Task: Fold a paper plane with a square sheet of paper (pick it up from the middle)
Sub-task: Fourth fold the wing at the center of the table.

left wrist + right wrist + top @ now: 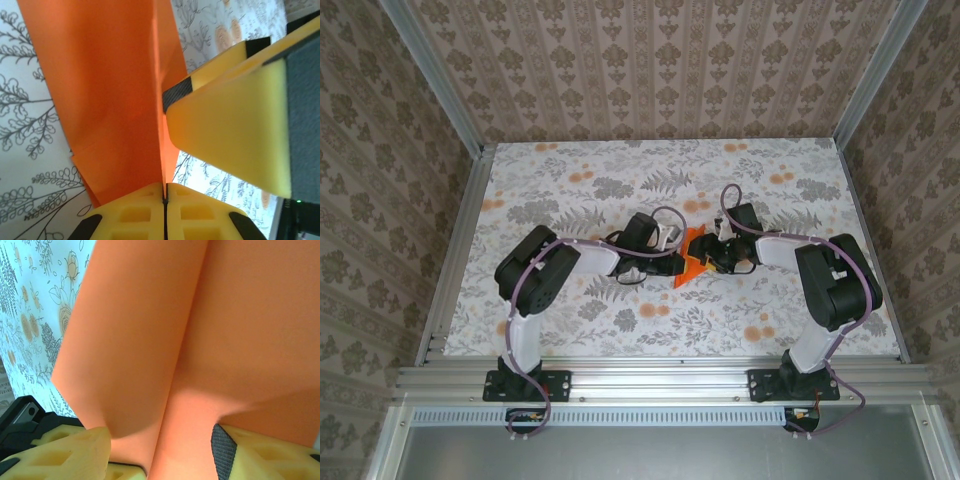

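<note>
The left hand point(165, 192) is clenched on the part-folded square sheet of paper point(110, 90); the right hand point(161, 440) stands released, fingers apart around it. The sheet is held above the middle of the surface point(570, 320): mid-fold, seemingly, and next the right hand needs a fresh grip.

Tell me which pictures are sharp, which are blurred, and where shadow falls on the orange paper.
Top external: even light, sharp, no glare; the orange paper is small. Left wrist: the paper is sharp, darker along its fold; the yellow finger beside it is bright. Right wrist: the paper is sharp, with a shadow near the fingers.
</note>
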{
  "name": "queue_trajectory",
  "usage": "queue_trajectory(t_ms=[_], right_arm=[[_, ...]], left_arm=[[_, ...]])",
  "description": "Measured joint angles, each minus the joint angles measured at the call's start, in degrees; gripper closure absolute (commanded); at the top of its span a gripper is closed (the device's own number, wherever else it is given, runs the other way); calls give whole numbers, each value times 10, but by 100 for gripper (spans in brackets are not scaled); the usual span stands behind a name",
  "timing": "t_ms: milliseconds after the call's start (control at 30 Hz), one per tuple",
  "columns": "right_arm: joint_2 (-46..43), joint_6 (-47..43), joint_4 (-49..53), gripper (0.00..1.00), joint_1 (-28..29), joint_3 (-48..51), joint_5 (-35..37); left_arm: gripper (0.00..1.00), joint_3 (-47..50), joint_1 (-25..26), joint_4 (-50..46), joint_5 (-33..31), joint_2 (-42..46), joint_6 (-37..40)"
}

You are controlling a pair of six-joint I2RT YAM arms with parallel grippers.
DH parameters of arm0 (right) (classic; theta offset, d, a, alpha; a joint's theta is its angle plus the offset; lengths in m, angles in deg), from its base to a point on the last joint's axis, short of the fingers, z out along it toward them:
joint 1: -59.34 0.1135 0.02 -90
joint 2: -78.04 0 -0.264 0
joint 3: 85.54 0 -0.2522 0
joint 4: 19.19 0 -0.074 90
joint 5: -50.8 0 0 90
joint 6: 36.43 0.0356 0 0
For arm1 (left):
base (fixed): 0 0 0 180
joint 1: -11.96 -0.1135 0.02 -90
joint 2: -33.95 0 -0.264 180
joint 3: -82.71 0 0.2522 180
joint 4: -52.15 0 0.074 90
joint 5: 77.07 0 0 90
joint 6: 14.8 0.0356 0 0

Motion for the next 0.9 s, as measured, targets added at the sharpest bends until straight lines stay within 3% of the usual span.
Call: queue_trajectory(t_ms=[367,733,900], right_arm=[[5,-12,15,41,0,-9,-1],[19,-20,47,42,6,-35,16],[23,-21,50,44,12,-43,32]], left_arm=[[94,12,-16,47,45,-19,-43],[82,12,-22,49,51,-19,-49],[82,12,-26,43,50,-19,-48]])
